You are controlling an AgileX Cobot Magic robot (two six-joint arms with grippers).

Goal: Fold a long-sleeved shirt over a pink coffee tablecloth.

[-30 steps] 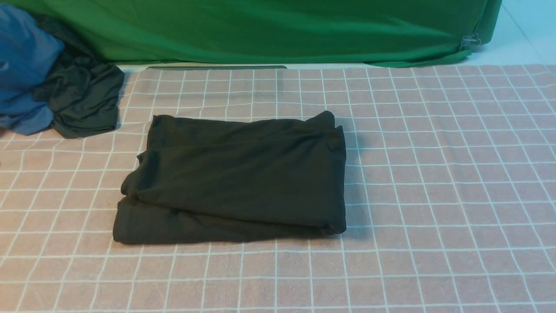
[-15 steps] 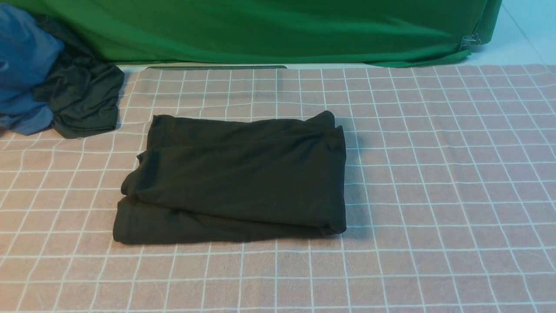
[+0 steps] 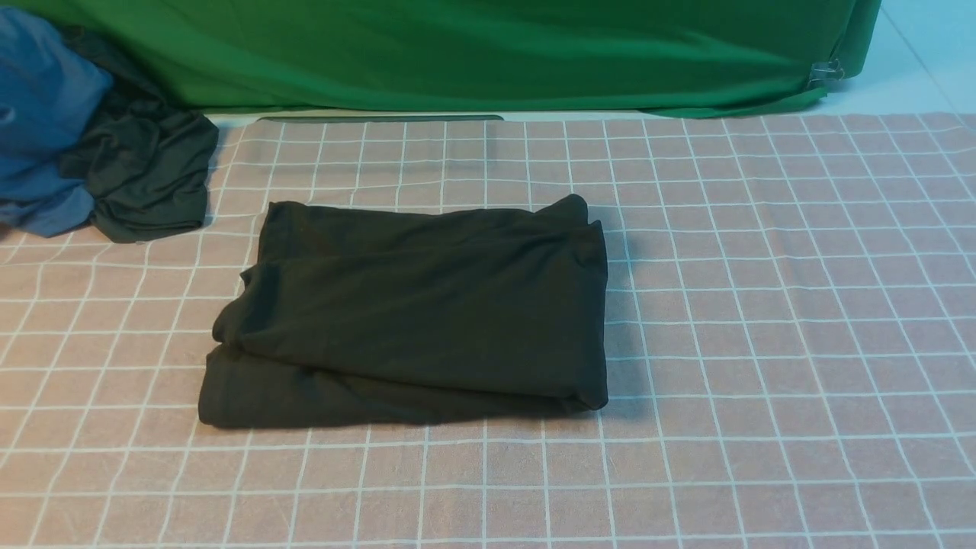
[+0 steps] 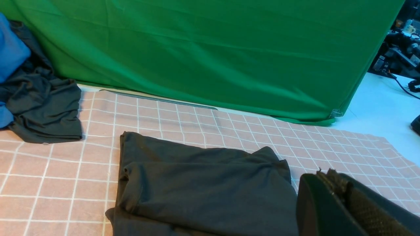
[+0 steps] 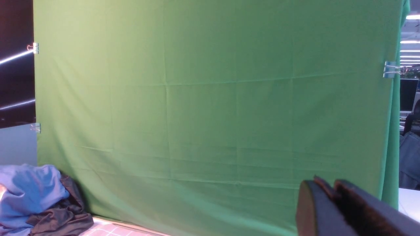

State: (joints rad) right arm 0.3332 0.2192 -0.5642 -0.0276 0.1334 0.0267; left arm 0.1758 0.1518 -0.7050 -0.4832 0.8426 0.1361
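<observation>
One long-sleeved shirt [image 3: 412, 313], black, folded into a layered rectangle, lying left of centre on one pink coffee tablecloth [image 3: 762, 305]. One dark grey-green garment [image 3: 145, 179] and one blue garment [image 3: 42, 114], heaped together at the far-left corner. One green cloth [image 3: 473, 53] hanging behind. Left hand [image 4: 331, 178]: pressed together, empty. Right hand [image 5: 328, 186]: fingers nearly meeting, holding nothing; whether parted, cannot tell.
</observation>
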